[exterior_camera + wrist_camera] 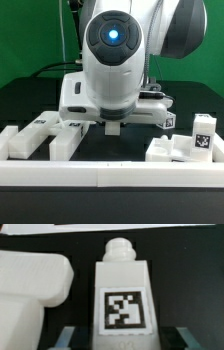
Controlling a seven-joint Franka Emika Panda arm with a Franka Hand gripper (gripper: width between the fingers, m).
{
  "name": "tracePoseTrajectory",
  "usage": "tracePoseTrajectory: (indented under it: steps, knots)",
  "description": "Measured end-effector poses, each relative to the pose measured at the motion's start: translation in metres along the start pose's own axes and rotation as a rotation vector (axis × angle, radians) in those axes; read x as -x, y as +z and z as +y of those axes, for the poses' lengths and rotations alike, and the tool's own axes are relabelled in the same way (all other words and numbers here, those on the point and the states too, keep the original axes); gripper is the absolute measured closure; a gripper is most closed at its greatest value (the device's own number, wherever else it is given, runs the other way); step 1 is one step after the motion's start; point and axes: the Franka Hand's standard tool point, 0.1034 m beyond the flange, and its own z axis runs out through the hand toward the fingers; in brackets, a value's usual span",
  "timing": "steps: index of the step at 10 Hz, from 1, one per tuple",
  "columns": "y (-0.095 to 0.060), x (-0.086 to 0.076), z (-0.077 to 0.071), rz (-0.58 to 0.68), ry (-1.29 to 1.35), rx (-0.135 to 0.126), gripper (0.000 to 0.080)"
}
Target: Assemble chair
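A white chair post point(122, 280) lies on the black table, with a stepped rounded tip and a square black-and-white tag point(124, 308). My gripper point(122, 339) straddles its tagged end. The two fingers point(68, 336) stand on either side, and the jaws are closed on the post. A large rounded white chair part point(30, 291) lies right beside the post. In the exterior view the gripper point(113, 125) is lowered to the table between the white parts, and the hand hides all but the end of the post.
More white chair parts lie at the exterior view's left point(40, 135) and tagged ones at its right point(195, 145). A wide white slab point(72, 100) sits behind the hand. A white border rail point(110, 175) runs along the front.
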Motion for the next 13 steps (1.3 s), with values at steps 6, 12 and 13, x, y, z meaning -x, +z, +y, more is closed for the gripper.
tracePoseTrajectory:
  steps: [6, 12, 13]
  knots:
    - [-0.042, 0.016, -0.010, -0.026, 0.014, -0.006, 0.0509]
    - [-0.089, 0.021, -0.028, 0.065, 0.075, -0.005, 0.0509]
    - [-0.094, 0.014, -0.029, 0.156, 0.071, -0.008, 0.0509]
